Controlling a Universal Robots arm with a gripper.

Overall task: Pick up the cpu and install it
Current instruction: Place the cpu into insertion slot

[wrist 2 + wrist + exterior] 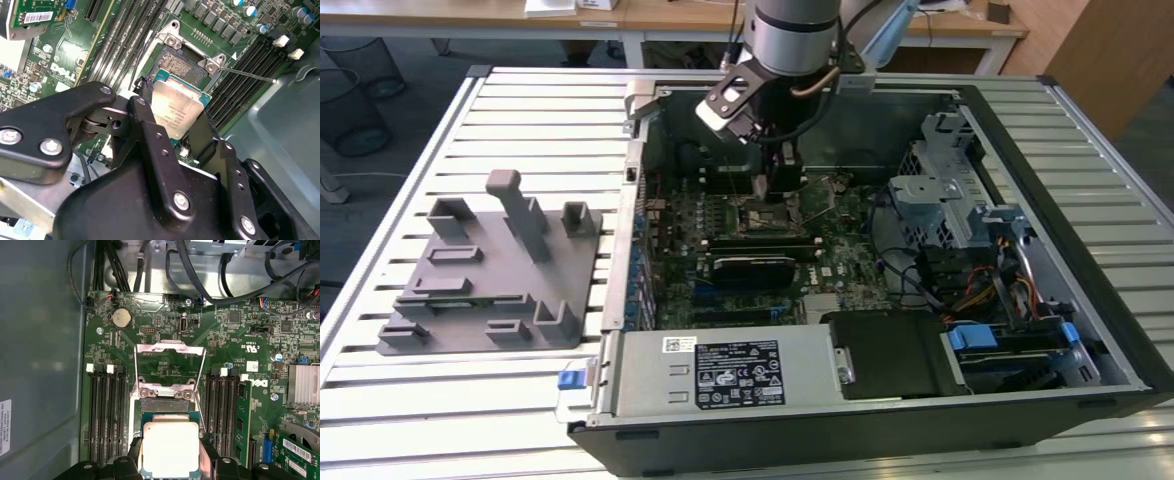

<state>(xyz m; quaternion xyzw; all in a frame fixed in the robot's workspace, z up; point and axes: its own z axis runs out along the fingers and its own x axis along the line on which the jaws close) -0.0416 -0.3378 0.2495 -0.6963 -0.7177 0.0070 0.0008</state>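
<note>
gripping the cpu [177,107] by two opposite edges, with the gripper [174,116] narrowed to chip width. held right over the open socket [172,62]; touching it or apart, unclear. cut off at one edge in the first wrist view, flanked by black fingers [131,460]. in the exterior view, hanging at 12 o'clock from mid board [854,262], cpu there too small to make out.

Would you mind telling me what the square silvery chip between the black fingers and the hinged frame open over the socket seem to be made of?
The square silvery cpu: matte metal lid, judging by its dull even sheen, on a thin green board-like rim. The hinged socket frame: bright bare metal, probably stamped steel, judging by its sharp glints.
</note>
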